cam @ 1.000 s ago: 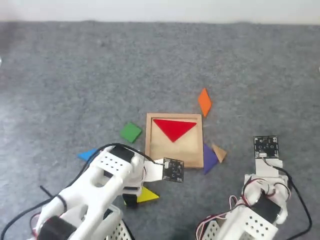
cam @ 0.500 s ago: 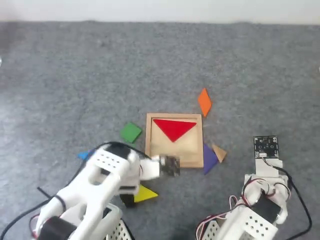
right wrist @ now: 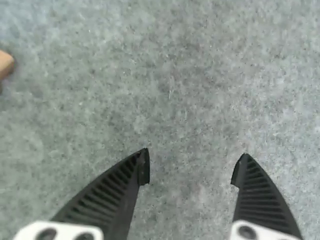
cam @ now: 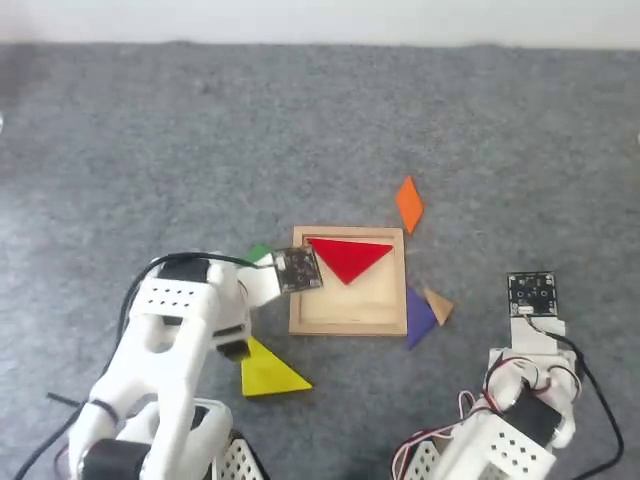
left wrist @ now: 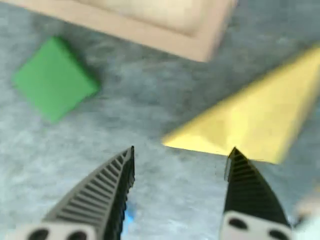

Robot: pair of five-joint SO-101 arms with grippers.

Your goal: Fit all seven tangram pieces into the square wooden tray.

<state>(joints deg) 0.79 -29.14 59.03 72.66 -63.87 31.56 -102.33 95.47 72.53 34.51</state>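
The square wooden tray (cam: 348, 324) lies mid-table with a red triangle (cam: 348, 257) in its far half. An orange parallelogram (cam: 409, 203) lies beyond its far right corner. A purple triangle (cam: 418, 317) and a small tan triangle (cam: 438, 305) lie at its right side. The yellow triangle (cam: 268, 372) sits near its front left corner; the green square (cam: 260, 254) peeks out at its left. My left gripper (left wrist: 182, 155) is open over carpet between the green square (left wrist: 54, 80) and the yellow triangle (left wrist: 255, 120), holding nothing. My right gripper (right wrist: 194, 165) is open over bare carpet.
The left arm (cam: 180, 320) reaches toward the tray's left edge, and a tray corner (left wrist: 150, 42) lies just ahead of its fingers. The right arm (cam: 530, 390) is folded at the front right. The tan piece's tip (right wrist: 5, 64) is off to one side. Grey carpet extends all around.
The left arm has swung left from the tray's front edge to its left side. The whole yellow triangle now shows, and the arm covers most of the green square. The right arm kept still.
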